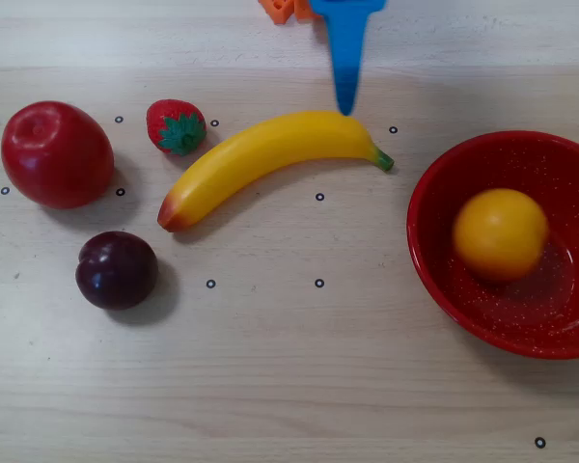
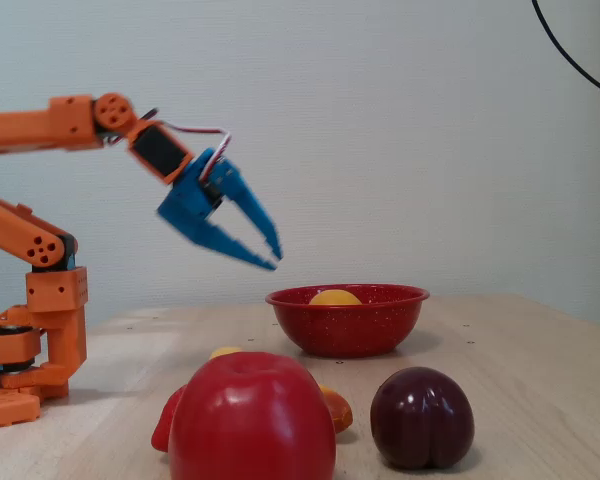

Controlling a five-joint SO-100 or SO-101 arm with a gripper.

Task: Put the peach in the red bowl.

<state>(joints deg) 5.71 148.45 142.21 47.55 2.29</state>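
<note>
While the end effector [image 2: 275,255] is nearly shut, the peach [image 1: 500,233] sits in the red bowl [image 1: 434,241].

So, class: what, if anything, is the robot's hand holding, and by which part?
Nothing. The hand hangs nearly shut and empty above the table; the peach already lies in the red bowl.

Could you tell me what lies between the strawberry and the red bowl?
In the overhead view, the banana stretches between the strawberry and the red bowl, its green tip stopping short of the rim.
</note>
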